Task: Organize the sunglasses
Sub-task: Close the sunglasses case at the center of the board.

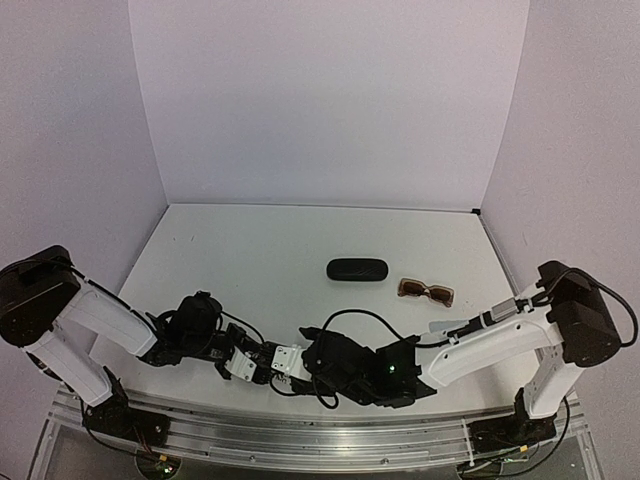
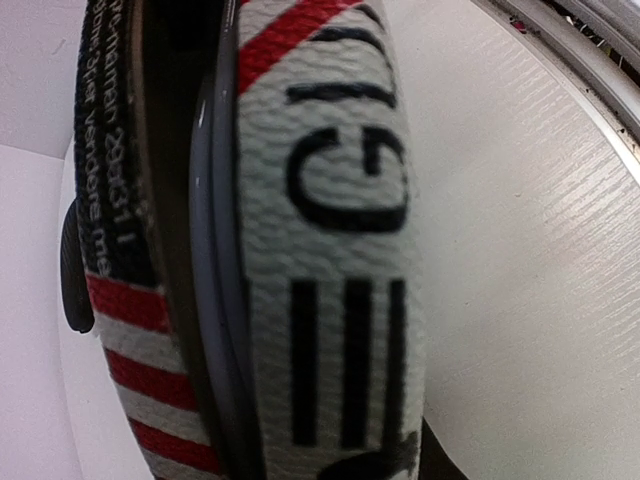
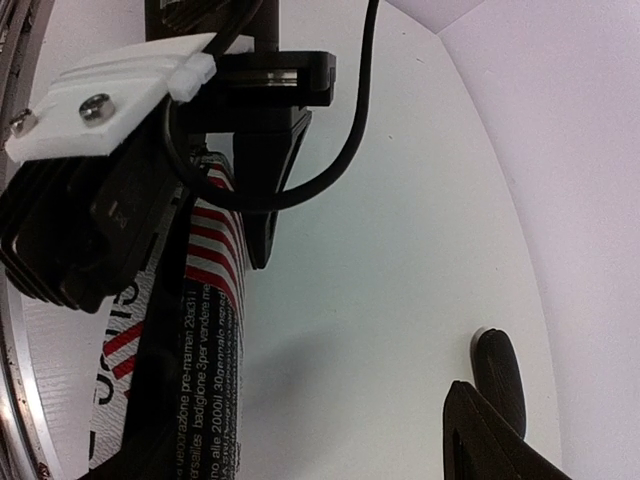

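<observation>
A striped case [image 2: 330, 250], white with black letters and red stripes, stands on edge and fills the left wrist view. My left gripper [image 2: 260, 380] is shut on it, one dark finger [image 2: 72, 270] against its printed black side. In the right wrist view the same case [image 3: 190, 350] sits at the left, with the left gripper's finger [image 3: 258, 215] pressed on it. My right gripper [image 3: 330, 420] is open beside the case, its right finger [image 3: 497, 375] well clear. The brown sunglasses [image 1: 426, 291] lie folded on the table at right. Both grippers [image 1: 262, 362] [image 1: 300, 358] meet near the front edge.
A black oval case [image 1: 357, 269] lies shut on the white table [image 1: 280, 250], left of the brown sunglasses. The metal rail [image 1: 320, 425] runs along the front edge just below the grippers. White walls close in the table's back and sides.
</observation>
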`<state>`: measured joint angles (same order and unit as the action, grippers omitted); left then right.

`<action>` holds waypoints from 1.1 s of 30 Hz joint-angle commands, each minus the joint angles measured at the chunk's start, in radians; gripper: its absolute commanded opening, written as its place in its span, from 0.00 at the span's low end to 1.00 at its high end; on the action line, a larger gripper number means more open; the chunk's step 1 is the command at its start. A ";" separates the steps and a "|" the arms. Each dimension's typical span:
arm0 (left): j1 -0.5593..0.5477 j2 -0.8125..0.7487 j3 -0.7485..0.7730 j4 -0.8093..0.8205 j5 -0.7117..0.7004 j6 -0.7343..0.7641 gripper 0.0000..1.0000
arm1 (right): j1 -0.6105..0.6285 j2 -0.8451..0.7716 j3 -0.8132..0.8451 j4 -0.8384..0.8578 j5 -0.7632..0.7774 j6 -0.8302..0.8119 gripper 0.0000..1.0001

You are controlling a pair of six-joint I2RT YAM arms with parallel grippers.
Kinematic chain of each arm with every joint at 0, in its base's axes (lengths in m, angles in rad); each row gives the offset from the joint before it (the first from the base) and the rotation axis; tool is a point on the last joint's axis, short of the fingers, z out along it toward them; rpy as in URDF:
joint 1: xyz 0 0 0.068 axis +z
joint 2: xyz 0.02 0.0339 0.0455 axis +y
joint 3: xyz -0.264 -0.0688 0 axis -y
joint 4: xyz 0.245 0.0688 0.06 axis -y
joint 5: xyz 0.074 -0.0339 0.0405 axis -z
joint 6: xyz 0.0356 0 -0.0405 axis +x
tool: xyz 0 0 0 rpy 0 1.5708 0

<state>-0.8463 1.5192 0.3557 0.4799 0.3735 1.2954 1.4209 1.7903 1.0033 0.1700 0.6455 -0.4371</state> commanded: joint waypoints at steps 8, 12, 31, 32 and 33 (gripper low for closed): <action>-0.002 -0.005 0.026 -0.083 -0.086 -0.022 0.12 | -0.013 -0.185 0.047 0.046 -0.139 0.096 0.84; -0.002 -0.016 0.019 -0.108 -0.090 -0.014 0.16 | -0.051 -0.257 0.017 0.045 -0.209 0.180 0.86; 0.000 -0.132 -0.044 -0.144 -0.172 -0.044 0.72 | -0.170 -0.306 -0.186 0.043 -0.376 0.546 0.87; 0.000 -0.163 -0.055 -0.182 -0.138 -0.041 0.80 | -0.172 -0.302 -0.200 0.043 -0.380 0.563 0.87; -0.001 -0.196 -0.064 -0.220 -0.106 -0.038 0.87 | -0.174 -0.299 -0.213 0.042 -0.384 0.580 0.87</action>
<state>-0.8481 1.4224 0.3413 0.4278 0.1887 1.2576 1.2566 1.4749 0.8353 0.2036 0.2948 0.0209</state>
